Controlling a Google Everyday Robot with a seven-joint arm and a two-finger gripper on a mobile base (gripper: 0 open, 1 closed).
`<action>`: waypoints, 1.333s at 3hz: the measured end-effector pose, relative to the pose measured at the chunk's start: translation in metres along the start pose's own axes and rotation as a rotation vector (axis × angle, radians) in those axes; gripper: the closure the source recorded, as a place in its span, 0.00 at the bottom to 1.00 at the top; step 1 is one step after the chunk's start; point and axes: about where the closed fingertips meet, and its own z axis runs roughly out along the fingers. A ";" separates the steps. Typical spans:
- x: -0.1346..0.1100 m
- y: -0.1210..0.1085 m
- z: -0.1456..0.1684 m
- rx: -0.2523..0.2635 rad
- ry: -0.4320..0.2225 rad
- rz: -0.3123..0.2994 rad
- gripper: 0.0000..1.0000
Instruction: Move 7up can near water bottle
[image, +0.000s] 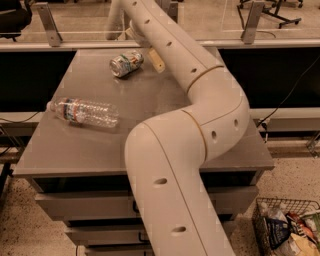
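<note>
Gripper (156, 60), camera view: low over the far end of the table (75, 145), just right of the 7up can (126, 63), partly hidden by the arm. I cannot tell whether it is wide or narrow. Can on its side, not held. Water bottle (85, 111) on its side, nearer, well apart. Step judged: reaching for the can — next, centre over it and grip.

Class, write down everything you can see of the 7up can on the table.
The 7up can is a small metal can, silver and green with a whitish label. It lies on its side near the far edge of the grey table, silver end facing the front left. The gripper hangs just right of it; contact is unclear.
</note>
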 end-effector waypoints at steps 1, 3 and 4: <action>-0.030 0.003 0.001 -0.054 -0.044 -0.114 0.00; -0.061 0.006 -0.003 -0.106 -0.104 -0.225 0.00; -0.069 0.008 0.002 -0.124 -0.121 -0.254 0.15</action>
